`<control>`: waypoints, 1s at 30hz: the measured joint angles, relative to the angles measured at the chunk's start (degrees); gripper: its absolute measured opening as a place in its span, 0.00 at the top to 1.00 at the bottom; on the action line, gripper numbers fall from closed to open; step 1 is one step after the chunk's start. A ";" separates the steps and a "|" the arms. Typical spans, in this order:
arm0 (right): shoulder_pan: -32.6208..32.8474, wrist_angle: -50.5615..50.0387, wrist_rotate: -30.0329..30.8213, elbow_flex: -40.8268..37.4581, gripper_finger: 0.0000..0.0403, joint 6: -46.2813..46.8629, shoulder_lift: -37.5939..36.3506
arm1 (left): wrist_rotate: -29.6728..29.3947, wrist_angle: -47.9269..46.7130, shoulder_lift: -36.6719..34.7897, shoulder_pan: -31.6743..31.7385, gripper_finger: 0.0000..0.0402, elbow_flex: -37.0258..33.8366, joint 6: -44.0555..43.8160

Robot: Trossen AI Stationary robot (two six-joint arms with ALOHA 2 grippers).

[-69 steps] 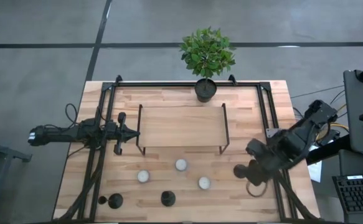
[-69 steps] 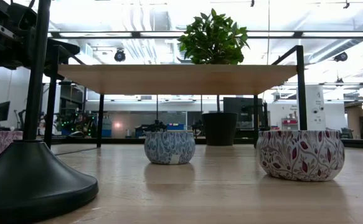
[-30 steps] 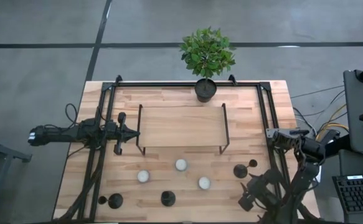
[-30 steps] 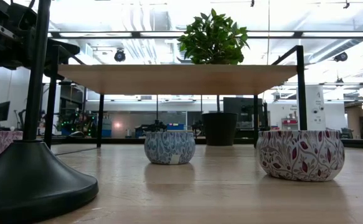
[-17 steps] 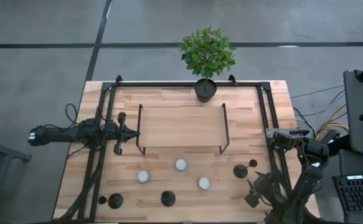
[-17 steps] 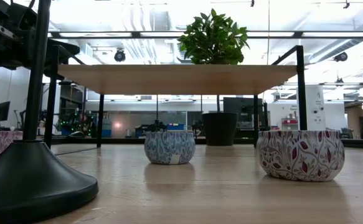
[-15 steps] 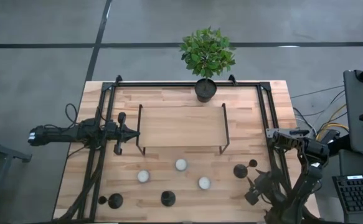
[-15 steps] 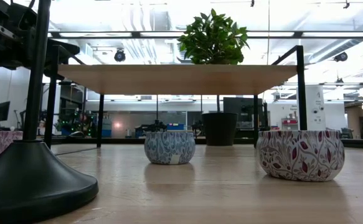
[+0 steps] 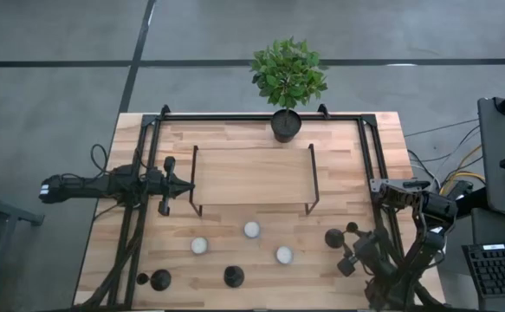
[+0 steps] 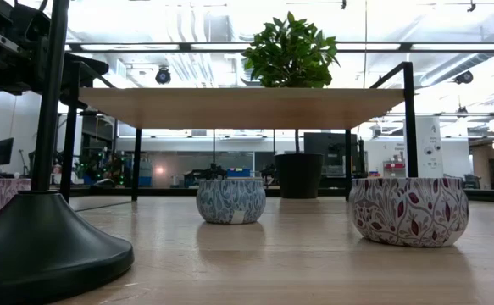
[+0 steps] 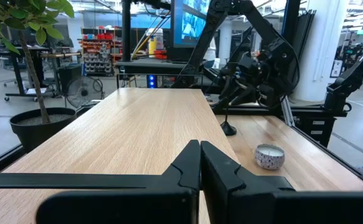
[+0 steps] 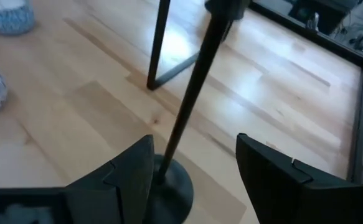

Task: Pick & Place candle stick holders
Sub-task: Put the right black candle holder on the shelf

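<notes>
i see my right gripper (image 9: 349,260) low near the table's right front, its fingers (image 12: 131,168) spread apart. my left gripper (image 9: 183,184) waits at the left side, fingers pressed together.

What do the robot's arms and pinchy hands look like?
Both arms are dark, almost black, built from chunky jointed segments with thin black cables running along them. The left gripper ends in two flat, wedge-shaped black fingers. The right gripper has two broad, angular black fingers with stepped edges. The left arm has a small white marking near its base.
</notes>
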 joint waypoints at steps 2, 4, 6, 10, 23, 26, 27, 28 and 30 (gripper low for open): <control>-0.30 0.01 1.07 -0.26 0.47 0.12 0.00 | -0.02 -0.01 0.00 0.02 0.98 0.01 0.00; -0.50 -0.01 2.83 -0.26 0.49 0.19 0.00 | 0.00 -0.01 0.00 0.02 0.98 0.00 0.00; -0.79 0.01 4.53 -0.09 0.50 0.32 0.00 | -0.02 -0.01 0.00 0.02 0.98 0.00 -0.01; -1.59 0.03 4.97 0.07 0.53 -0.11 -0.07 | -0.01 -0.01 0.00 0.01 0.98 0.01 0.00; -2.31 0.01 5.77 1.61 0.86 -2.44 -0.17 | 0.00 -0.03 0.00 0.02 0.98 0.02 -0.02; -2.32 0.03 6.40 1.85 0.94 -2.66 -0.20 | 0.00 -0.03 0.00 0.00 0.98 0.00 0.00; -2.35 0.01 6.50 1.92 0.96 -2.86 -0.20 | 0.00 -0.03 0.00 0.02 0.98 0.00 0.00; -2.34 0.01 6.50 1.97 0.96 -2.90 -0.20 | 0.00 -0.03 0.00 0.01 0.98 0.00 0.00; -2.35 -0.01 6.51 2.19 0.96 -2.84 -0.20 | 0.00 -0.03 0.00 0.00 0.98 0.01 0.00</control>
